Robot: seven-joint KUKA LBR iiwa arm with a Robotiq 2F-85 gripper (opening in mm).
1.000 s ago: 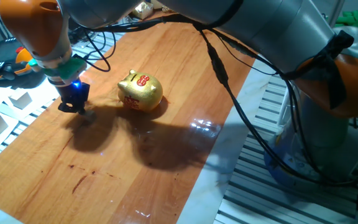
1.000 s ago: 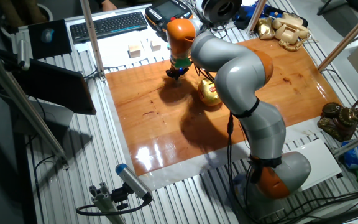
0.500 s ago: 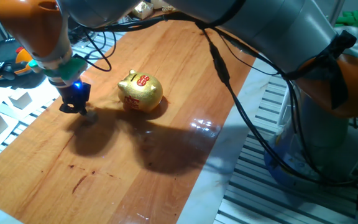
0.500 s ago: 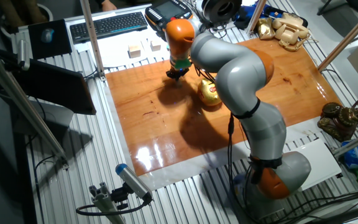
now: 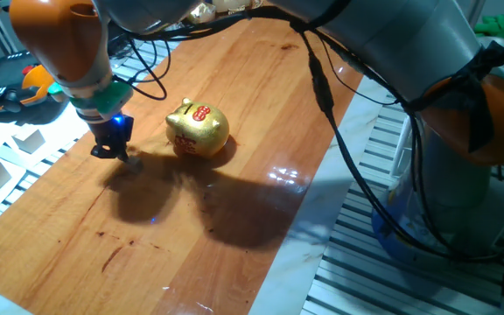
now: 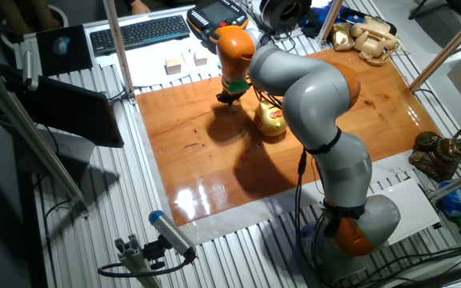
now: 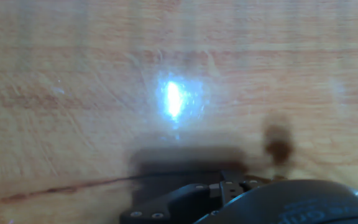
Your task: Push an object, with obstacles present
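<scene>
The gold piggy bank with red markings stands on the wooden table; it also shows in the other fixed view. My gripper points straight down at the table left of the pig, about a hand's width away, fingers together and holding nothing. It also shows in the other fixed view. The tiny tan cube lies on the table right at the fingertips, on the pig's side. The hand view is blurred: wood, a light spot, and a brown blob that may be the cube.
Pale wooden blocks lie on the white strip left of the table, also in the other fixed view. A keyboard and a gold telephone stand beyond the far edge. My arm arches over the table.
My gripper has slid a little to the right, toward the pig, and the tiny cube has moved along in front of the fingertips. The pig has not moved.
</scene>
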